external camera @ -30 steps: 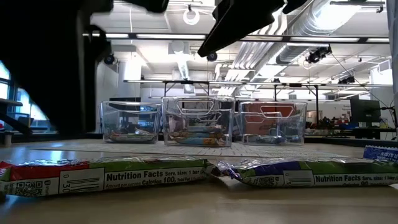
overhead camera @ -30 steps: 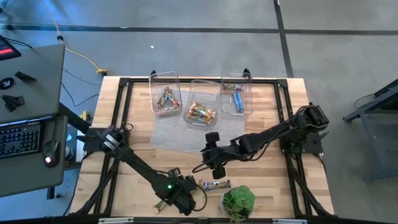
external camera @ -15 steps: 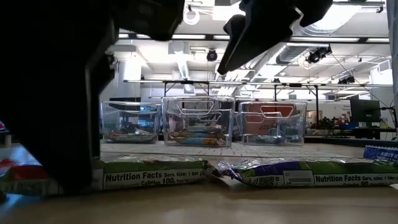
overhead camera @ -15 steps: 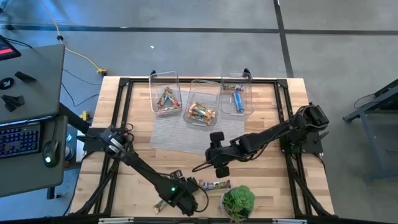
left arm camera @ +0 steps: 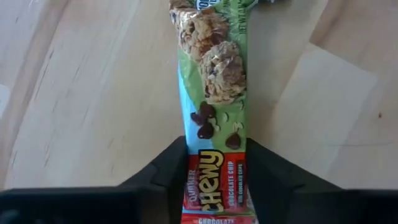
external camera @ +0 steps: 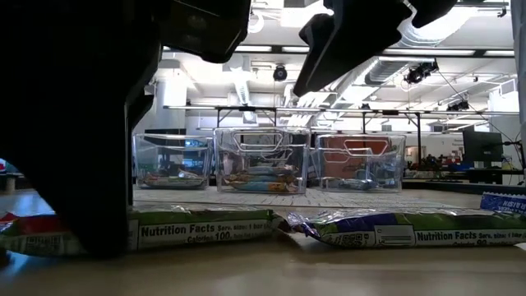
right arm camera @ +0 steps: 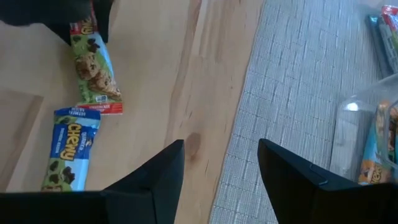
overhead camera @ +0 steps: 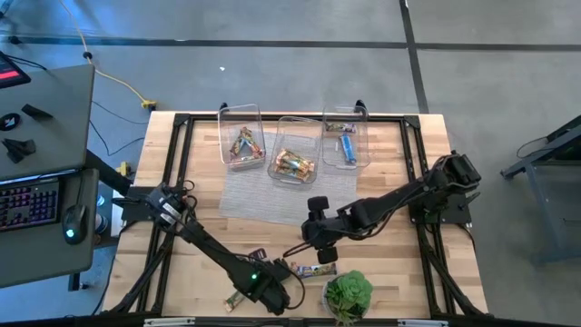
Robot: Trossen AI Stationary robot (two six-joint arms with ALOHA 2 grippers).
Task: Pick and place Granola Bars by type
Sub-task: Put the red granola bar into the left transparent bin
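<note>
Green-wrapped granola bar (left arm camera: 214,118) extends lengthwise straight out between left end effector (left arm camera: 214,186) fingers.

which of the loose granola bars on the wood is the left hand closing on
The green-wrapped chocolate chip bar, lying between the left hand's fingers. The blue-wrapped bar beside it lies free.

My left end effector (left arm camera: 214,180) is down at the counter (left arm camera: 81,93), its two dark fingers (left arm camera: 165,174) set on either side of a green granola bar (left arm camera: 214,93). The bar lies lengthwise straight ahead of me on the pale wood. Its red end, printed "Chewy", sits between my fingers, which press against the wrapper's edges. Pictured on the green wrapper are oat clusters and chocolate chips. The far end reaches the frame's edge.
</note>
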